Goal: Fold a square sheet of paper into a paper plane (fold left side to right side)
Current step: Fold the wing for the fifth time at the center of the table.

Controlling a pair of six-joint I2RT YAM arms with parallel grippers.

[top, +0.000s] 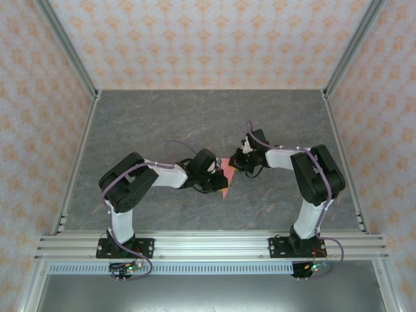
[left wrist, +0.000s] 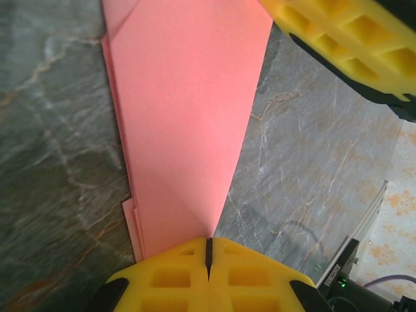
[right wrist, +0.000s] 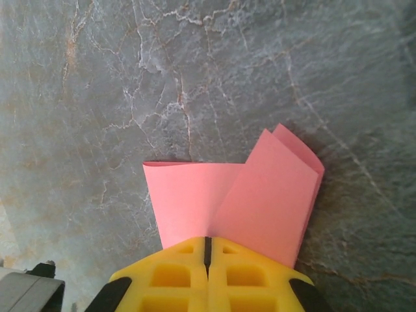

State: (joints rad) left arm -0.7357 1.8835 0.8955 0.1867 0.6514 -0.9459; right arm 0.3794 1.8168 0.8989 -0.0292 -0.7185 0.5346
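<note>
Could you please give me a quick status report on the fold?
Left gripper shut on folded pink paper, narrow end. Right gripper shut on its other end. No obstruction seen on the table nearby.

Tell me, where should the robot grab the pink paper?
Probably by its ends, coming in low from either side. The folded pink paper is thin and layered, so only edges give a pinch. The left end effector is shut on its narrow tip, the right end effector on the opposite end.
</note>
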